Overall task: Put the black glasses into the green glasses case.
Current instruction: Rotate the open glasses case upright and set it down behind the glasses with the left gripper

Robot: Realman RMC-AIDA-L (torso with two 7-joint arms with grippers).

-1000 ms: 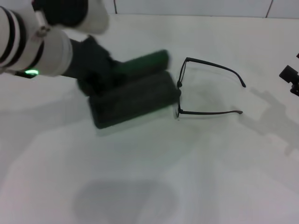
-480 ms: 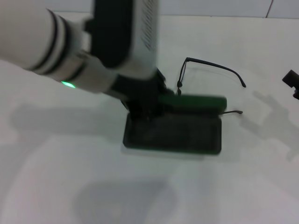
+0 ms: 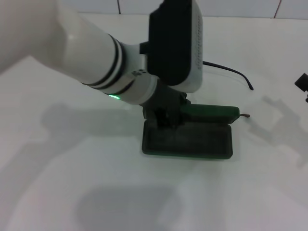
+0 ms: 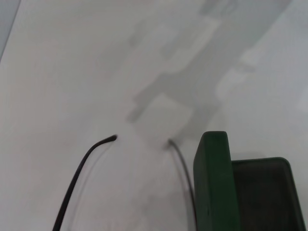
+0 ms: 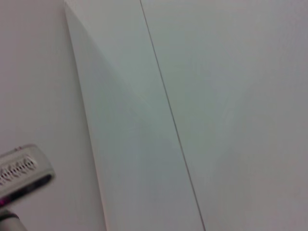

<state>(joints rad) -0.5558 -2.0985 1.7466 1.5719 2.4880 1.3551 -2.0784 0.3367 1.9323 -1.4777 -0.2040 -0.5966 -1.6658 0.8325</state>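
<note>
The green glasses case [image 3: 190,137] is held open above the middle of the white desk [image 3: 72,183], its dark-lined tray clear of the surface and its green lid [image 3: 211,112] standing up along the tray's far edge. The left gripper [image 3: 166,115] is at the left end of the case, at the corner where lid and tray meet; it is gripping the case there, but the wrist body covers the jaws, so how they stand cannot be told. The left arm reaches in from the desk's left side, a small green light showing on its forearm. The black glasses [image 3: 231,72] lie on the desk just beyond the lid, toward the far edge, outside the case and mostly hidden behind the arm and lid. In the head view one temple arm curves out to the right of the wrist, and the tip of the other shows at the lid's right end. The left wrist view shows both temple arms [image 4: 79,180] on the bare desk beside the upright lid [image 4: 214,185]. The right gripper [image 3: 303,85] shows only as a dark part at the desk's right edge, well apart from the case; its jaws cannot be made out.
</note>
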